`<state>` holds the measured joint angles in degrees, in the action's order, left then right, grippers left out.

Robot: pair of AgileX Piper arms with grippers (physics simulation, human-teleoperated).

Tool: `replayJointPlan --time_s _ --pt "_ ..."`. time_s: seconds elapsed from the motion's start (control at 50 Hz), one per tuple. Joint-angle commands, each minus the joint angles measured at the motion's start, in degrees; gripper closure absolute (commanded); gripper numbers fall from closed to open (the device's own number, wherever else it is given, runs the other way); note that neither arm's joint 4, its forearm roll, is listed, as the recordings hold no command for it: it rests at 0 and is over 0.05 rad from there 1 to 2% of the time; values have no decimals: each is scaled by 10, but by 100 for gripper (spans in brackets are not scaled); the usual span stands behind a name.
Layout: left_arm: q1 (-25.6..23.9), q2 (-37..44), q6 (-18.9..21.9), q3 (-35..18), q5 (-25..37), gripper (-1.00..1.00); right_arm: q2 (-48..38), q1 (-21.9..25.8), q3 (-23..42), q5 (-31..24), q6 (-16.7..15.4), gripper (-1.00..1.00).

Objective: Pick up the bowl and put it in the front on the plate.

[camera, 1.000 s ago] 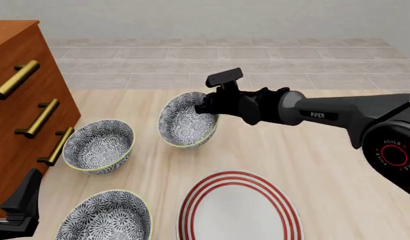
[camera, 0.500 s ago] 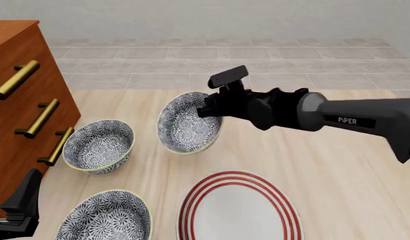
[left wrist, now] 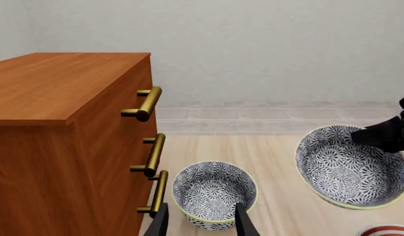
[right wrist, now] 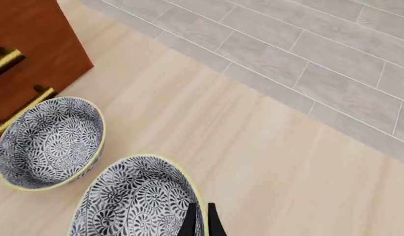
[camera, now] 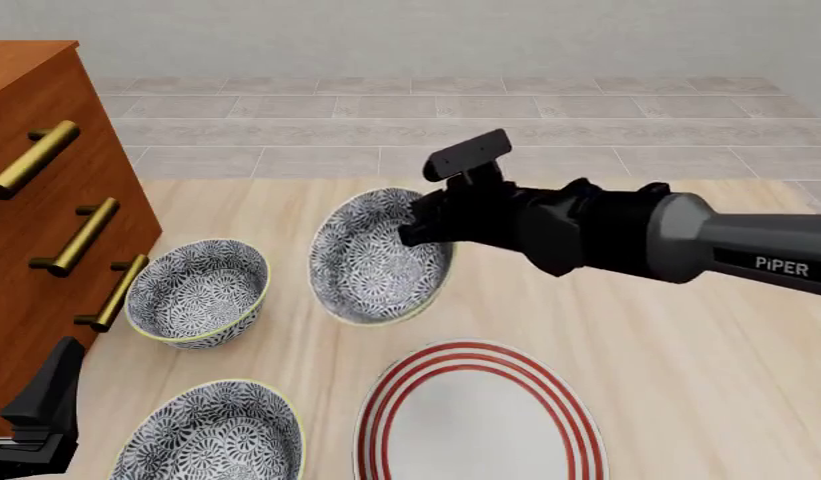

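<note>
My right gripper [camera: 417, 225] is shut on the right rim of the bowl [camera: 370, 260], a dark floral bowl with a pale yellow rim. The bowl hangs tilted, its opening facing the front, just behind the plate [camera: 383, 410], which is white with red rings. In the right wrist view the fingertips [right wrist: 199, 219] pinch the rim of the bowl [right wrist: 133, 201]. The left wrist view shows the held bowl [left wrist: 349, 167] and a sliver of the plate [left wrist: 386, 230]. My left gripper [camera: 37, 420] stays at the front left, and its fingers [left wrist: 200, 223] stand open.
Two look-alike bowls rest on the table: one at the left [camera: 197, 290] beside the wooden dresser [camera: 37, 200], one at the front left [camera: 217, 435]. The dresser's brass handles [camera: 83, 235] stick out toward the bowls. A tiled floor lies beyond the table's far edge.
The right arm has carried the bowl a little nearer and to the right, toward the plate, and the bowl has tilted more. The left arm has not moved.
</note>
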<state>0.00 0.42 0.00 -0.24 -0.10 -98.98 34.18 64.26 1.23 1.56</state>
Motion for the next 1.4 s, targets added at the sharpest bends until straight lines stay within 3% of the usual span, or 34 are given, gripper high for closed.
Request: replayJointPlan --time_s 0.02,0.44,0.62,1.4 --pt "0 0 0 0 0 -100 48 15 -30 -6 9 100" --pt "0 0 0 0 0 -100 112 33 -83 -20 11 100" --pt "0 0 0 0 0 -100 143 31 -103 -31 -8 100" --pt "0 0 0 0 0 -100 234 26 -217 -18 9 100"
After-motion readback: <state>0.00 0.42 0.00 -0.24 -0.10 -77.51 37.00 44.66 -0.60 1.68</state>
